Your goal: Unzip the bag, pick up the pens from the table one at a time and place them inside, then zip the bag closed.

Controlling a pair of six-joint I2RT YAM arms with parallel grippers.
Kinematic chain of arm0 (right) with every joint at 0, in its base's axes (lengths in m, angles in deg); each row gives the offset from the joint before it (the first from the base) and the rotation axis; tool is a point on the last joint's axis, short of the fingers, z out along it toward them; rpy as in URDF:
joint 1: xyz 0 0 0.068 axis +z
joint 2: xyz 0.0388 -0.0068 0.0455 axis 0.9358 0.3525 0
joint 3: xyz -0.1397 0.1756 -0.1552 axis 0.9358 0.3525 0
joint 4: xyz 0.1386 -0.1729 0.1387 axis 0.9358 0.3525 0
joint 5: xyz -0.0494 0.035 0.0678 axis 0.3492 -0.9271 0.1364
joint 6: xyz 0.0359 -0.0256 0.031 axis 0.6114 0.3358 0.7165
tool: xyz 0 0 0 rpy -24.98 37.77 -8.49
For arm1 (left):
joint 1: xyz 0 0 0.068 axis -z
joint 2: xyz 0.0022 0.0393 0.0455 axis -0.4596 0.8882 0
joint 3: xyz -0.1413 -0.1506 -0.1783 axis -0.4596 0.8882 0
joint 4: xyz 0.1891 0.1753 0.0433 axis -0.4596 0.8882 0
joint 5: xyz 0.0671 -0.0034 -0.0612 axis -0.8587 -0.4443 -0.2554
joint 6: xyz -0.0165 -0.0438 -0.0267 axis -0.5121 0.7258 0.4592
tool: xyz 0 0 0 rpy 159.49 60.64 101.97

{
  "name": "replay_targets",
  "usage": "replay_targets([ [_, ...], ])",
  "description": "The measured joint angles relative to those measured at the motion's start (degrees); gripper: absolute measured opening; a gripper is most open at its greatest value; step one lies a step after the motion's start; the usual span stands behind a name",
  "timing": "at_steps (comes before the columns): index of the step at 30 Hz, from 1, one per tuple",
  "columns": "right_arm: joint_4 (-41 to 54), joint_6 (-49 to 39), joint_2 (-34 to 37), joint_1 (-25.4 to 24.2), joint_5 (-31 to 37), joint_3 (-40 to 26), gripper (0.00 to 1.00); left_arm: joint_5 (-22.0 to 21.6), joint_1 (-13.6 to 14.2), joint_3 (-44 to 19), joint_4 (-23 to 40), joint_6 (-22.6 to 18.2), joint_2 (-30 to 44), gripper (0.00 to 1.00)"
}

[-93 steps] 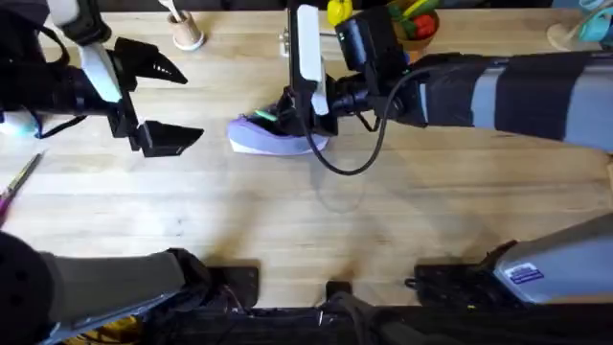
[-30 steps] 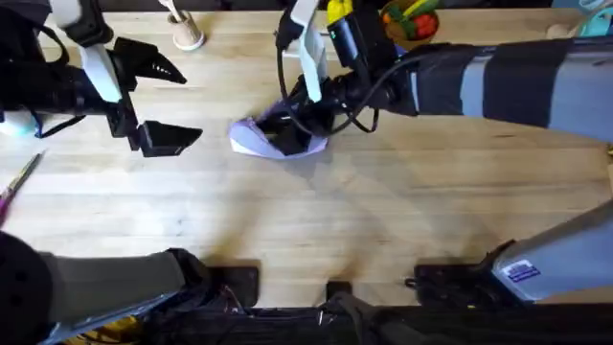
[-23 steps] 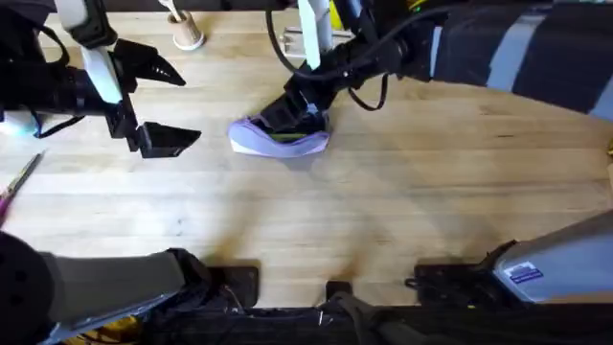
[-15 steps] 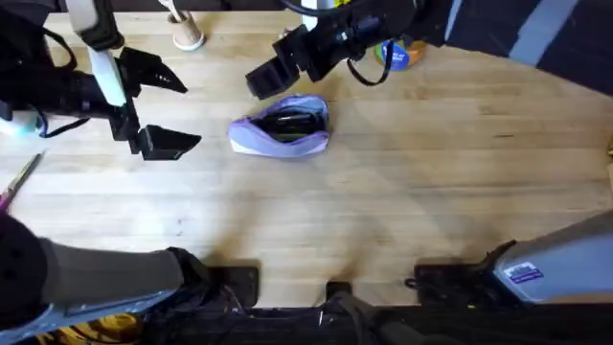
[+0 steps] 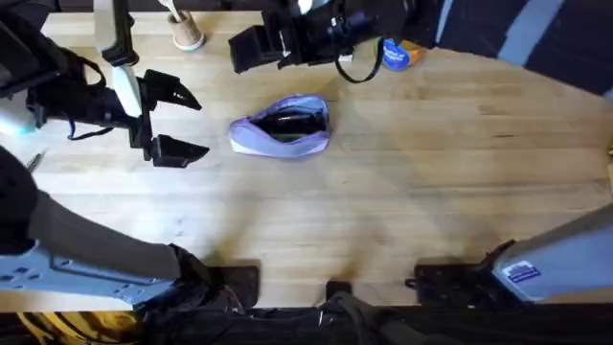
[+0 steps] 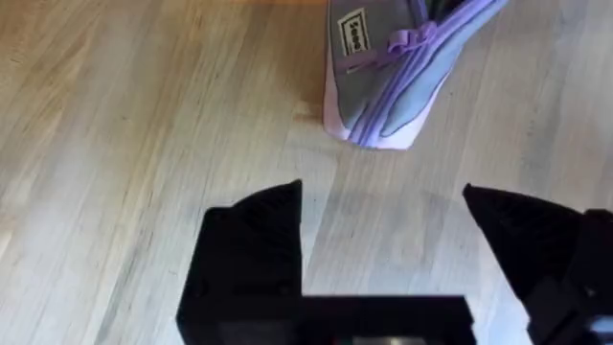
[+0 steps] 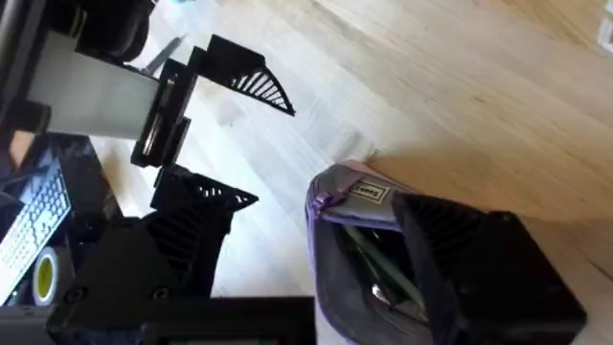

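The lavender bag point(image 5: 280, 126) lies unzipped on the table point(image 5: 402, 192), its dark lining showing. In the right wrist view, light-green pens point(image 7: 370, 264) lie inside the bag point(image 7: 337, 196). My right gripper point(image 5: 253, 48) hangs open above and beyond the bag, holding nothing; its fingers point(image 7: 479, 259) are clear of the bag's open mouth. My left gripper point(image 5: 178, 121) stands open just left of the bag, near the closed end, where the purple zipper pull point(image 6: 407, 40) shows. Nothing is between its fingers point(image 6: 254, 240).
A small wooden holder point(image 5: 187, 34) stands at the back left and a blue-and-orange object point(image 5: 395, 55) at the back middle. A slim pen-like thing point(image 7: 168, 53) lies on the table beyond the left arm. The near half of the table is bare wood.
My right gripper has lifted out of the bag and moved beyond it, leaving a green pen inside. My left gripper has shifted slightly right toward the bag.
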Motion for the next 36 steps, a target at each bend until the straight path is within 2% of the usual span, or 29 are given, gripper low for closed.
replay_targets([
  [10, -4.4, 7.7, 9.9, 2.4, 0.1, -0.1, 0.997, 0.0, 0.0, 0.0, 0.3, -1.0, 5.5, 0.993],
  [24, -4.6, 8.1, 13.7, 5.8, 2.3, -0.2, 0.997, 0.1, 0.0, 0.0, 0.3, -1.1, 6.3, 0.993],
  [36, -4.4, 4.0, 14.3, 7.6, 2.2, -0.3, 0.997, 0.1, 0.0, 0.0, 0.3, -1.1, 6.3, 0.993],
])
